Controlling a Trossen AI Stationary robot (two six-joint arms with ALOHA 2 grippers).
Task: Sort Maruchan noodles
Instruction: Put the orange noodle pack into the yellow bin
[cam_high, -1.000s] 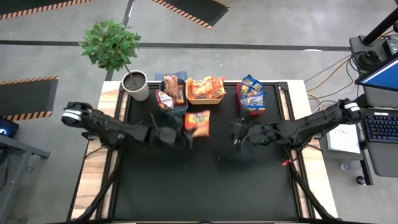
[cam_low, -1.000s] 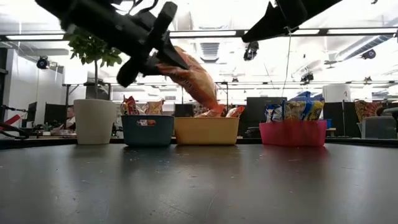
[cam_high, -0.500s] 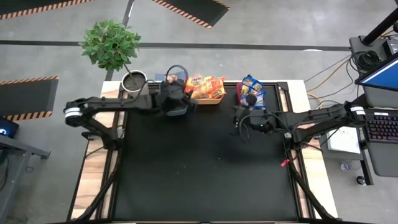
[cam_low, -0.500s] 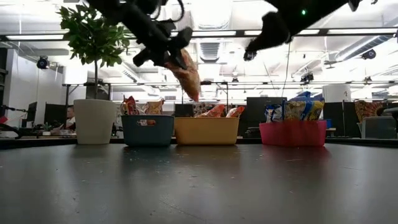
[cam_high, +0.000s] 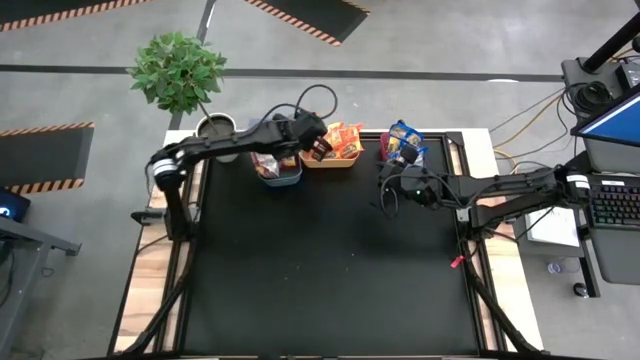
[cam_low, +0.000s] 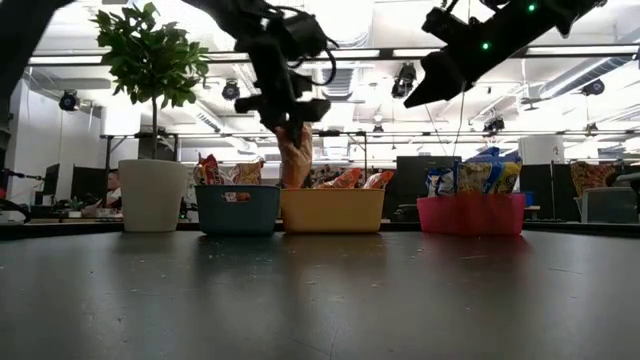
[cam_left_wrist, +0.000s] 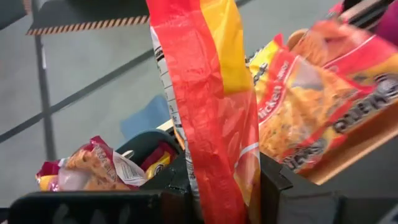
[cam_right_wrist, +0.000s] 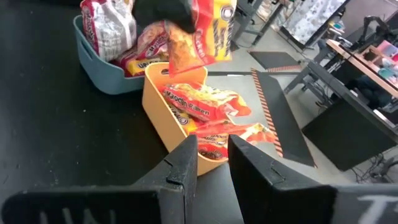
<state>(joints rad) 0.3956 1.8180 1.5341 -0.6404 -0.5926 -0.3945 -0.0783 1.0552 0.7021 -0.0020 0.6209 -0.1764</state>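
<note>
My left hand (cam_high: 316, 147) grips 1 crinkly orange plastic ramen packet (cam_left_wrist: 211, 118), hanging upright over the yellow plastic bin (cam_high: 330, 160), whose orange packets (cam_right_wrist: 205, 106) lie just below it. The blue plastic bin (cam_high: 280, 178) with dark red packets (cam_left_wrist: 93, 168) sits beside. My right hand (cam_high: 385, 190), narrow and holding nothing, hovers over the black surface (cam_high: 330, 270) near the red plastic bin (cam_low: 470, 215) with its blue packets (cam_high: 405, 140).

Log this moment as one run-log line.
left gripper: shut on orange crinkly plastic ramen packet, above yellow plastic bin | right gripper: empty, aloft near red plastic bin
</note>
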